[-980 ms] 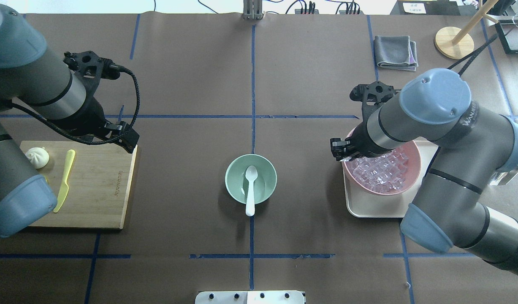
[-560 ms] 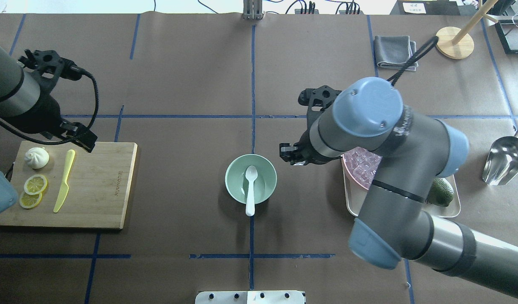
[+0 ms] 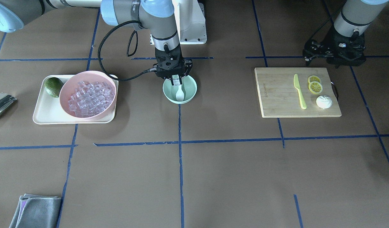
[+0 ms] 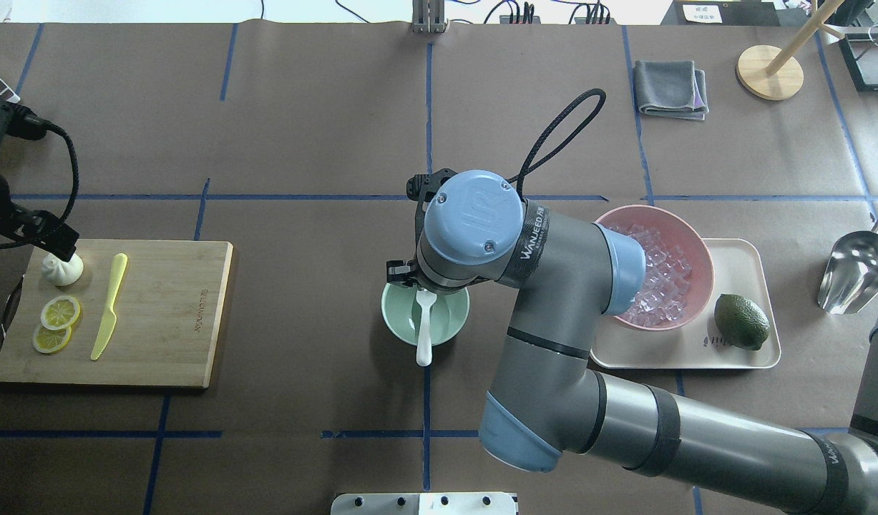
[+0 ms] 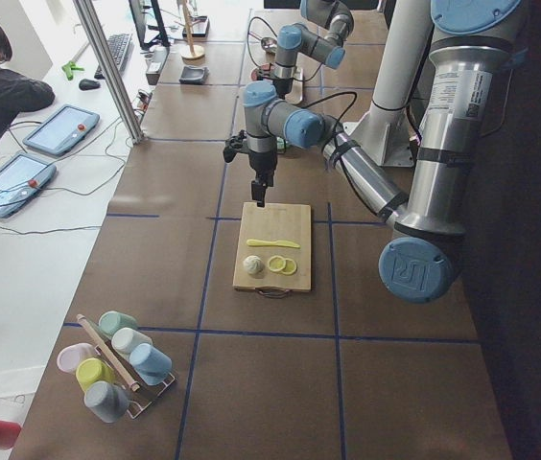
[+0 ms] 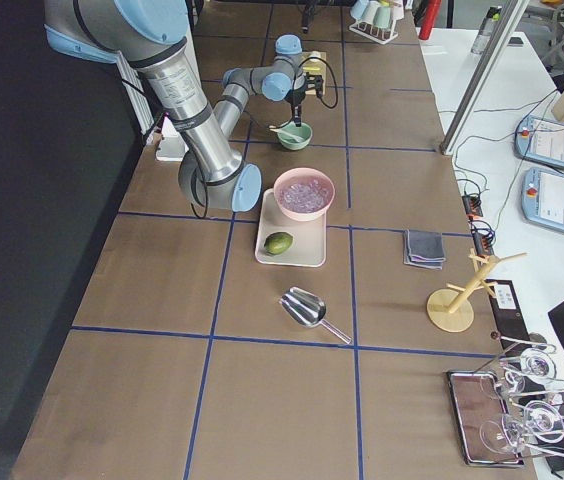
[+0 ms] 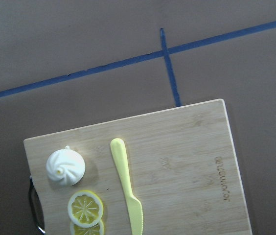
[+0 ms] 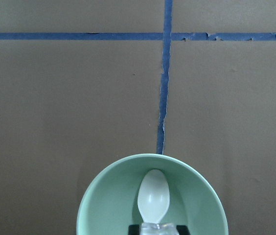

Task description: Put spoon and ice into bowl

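the right arm comes in from the robot's side of the table, its forearm lying low and slanted, elbow bent, and its wrist turned straight down over the mint-green bowl [image 4: 394,323]. the right gripper [image 3: 176,81] hangs above the bowl's rim, clenched on one clear ice cube [image 8: 158,228] that sits between its fingertips, above the bowl's floor. under it lies the white spoon [image 4: 424,325], scoop in the bowl, its handle leaning over the rim on the robot's side and poking out past it.

to the robot's right a beige tray [image 3: 43,112] carries the pink bowl [image 3: 61,90], heaped with more ice cubes [image 3: 89,96], and an avocado [image 3: 53,86] beside it.

to the robot's left, well apart from the bowl, the left arm is drawn back with its left gripper [image 5: 262,196] pointing down over the end of the wooden cutting board [image 3: 276,95]. its jaws are wide open. on the board lie a yellow-green plastic knife [image 3: 299,91], two lemon slices [image 3: 314,84] and a white bun [image 3: 323,102].

at the far edge lies a folded grey cloth [image 4: 671,87].
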Motion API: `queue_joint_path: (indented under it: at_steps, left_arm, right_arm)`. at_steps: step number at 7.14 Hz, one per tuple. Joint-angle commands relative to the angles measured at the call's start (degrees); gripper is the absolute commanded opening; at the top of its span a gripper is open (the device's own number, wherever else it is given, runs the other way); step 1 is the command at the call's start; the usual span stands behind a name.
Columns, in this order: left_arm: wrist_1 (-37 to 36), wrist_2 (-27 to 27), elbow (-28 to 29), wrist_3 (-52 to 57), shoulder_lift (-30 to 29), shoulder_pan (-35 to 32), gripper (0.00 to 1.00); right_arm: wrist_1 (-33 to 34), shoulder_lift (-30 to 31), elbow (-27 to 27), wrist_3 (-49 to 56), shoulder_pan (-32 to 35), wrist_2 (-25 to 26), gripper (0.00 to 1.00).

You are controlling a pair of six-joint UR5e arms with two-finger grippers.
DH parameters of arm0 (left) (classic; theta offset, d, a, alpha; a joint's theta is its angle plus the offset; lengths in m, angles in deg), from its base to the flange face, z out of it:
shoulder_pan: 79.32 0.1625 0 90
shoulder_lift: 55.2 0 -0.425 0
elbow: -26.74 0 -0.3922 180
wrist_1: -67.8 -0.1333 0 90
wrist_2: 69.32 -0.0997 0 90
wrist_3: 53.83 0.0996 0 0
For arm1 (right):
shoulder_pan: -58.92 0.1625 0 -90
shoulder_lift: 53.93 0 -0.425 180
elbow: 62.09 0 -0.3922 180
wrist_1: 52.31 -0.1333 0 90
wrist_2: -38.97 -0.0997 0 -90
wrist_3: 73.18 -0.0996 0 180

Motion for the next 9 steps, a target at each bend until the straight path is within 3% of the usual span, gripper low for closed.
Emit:
queue_joint_path:
  at_steps: [1,3,5,7,8,9]
  left_arm:
    - [0.3,0.0,-0.2,7.0,2.9,-2.3,1.00]
    - [0.3,0.1,-0.1,9.9,4.1,-3.3,1.00]
    - [0.3,0.6,0.7,15.0,4.9,-7.0,1.00]
    - [0.3,3.0,6.3,24.0,6.6,-15.9,1.00]
    - [0.5,10.5,11.8,24.3,6.4,-21.6,1.00]
    - [2.2,14.3,18.2,26.2,5.8,-25.9,1.00]
  right_arm:
    - [-0.2,-0.2,0.2,0.0,-0.1,0.5,1.00]
    - [-0.3,-0.2,0.4,0.0,0.2,0.6,1.00]
    - [0.9,1.3,4.3,1.0,3.9,-0.4,1.00]
    - [5.7,9.0,11.6,10.4,12.1,-7.7,1.00]
    - [6.1,14.1,14.4,19.7,18.2,-12.0,1.00]
    - [6.1,18.7,14.6,28.4,25.6,-17.8,1.00]
